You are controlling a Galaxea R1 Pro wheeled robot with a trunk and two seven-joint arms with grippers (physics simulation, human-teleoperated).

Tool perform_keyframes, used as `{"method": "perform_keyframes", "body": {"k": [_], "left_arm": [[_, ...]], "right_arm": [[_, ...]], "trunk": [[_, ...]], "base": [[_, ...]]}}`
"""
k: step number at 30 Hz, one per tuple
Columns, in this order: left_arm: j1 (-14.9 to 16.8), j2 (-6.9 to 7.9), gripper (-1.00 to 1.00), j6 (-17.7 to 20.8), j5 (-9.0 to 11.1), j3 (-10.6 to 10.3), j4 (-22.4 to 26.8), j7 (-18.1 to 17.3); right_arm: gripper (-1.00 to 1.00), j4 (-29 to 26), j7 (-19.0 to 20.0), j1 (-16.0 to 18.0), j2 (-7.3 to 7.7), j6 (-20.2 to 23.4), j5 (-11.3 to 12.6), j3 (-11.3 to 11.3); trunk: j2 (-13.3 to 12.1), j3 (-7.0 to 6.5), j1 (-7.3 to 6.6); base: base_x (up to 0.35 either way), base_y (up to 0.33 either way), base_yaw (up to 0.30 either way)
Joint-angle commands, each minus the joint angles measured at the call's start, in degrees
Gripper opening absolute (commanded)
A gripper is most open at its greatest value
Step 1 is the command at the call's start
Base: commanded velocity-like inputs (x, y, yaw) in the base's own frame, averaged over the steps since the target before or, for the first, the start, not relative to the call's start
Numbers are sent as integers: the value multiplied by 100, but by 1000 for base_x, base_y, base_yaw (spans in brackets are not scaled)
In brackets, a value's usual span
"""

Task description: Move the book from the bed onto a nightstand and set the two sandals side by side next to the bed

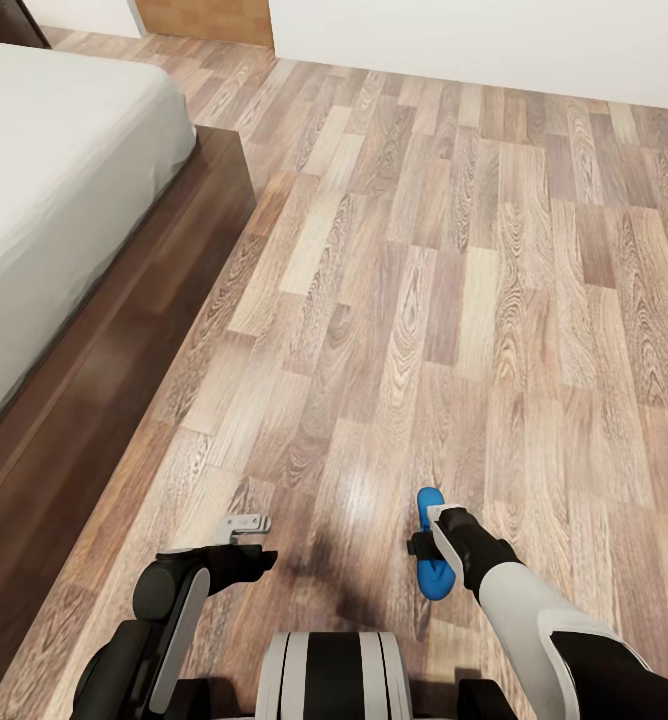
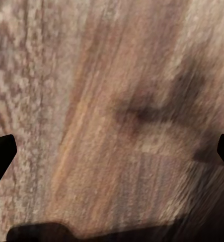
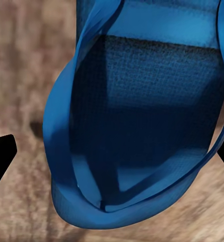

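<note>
I'm holding my right end effector [image 1: 436, 545] open over a blue sandal; left end effector [image 1: 246, 523] spread, empty. Next: grip it and set it down beside the bed [image 1: 64, 200].

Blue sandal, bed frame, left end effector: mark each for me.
Blue sandal [image 3: 142, 116]: right wrist view, on its dark footbed.
Bed frame [image 1: 124, 350]: head view, on the dark wood side ledge.
Left end effector [image 1: 246, 523]: head view, between its pale fingertips.

Bed [image 1: 54, 200] left; sandal [image 1: 431, 545] under open right gripper [image 1: 429, 540].
</note>
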State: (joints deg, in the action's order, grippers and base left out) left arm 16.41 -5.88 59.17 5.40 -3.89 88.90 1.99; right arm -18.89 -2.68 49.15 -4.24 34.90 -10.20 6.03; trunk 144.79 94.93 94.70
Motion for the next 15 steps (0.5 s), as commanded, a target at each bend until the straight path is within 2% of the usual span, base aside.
{"method": "perform_keyframes", "body": {"k": [1, 15], "left_arm": [[2, -1, 100, 24, 42, 3, 4, 21], [2, -1, 100, 23, 40, 2, 4, 21]], "right_arm": [[100, -9, 5, 0, -7, 26, -53, 48], [100, -9, 5, 0, -7, 26, -53, 48]], "trunk": [[1, 3, -1], [1, 3, -1]], "base": [[0, 0, 0], [0, 0, 0]]}}
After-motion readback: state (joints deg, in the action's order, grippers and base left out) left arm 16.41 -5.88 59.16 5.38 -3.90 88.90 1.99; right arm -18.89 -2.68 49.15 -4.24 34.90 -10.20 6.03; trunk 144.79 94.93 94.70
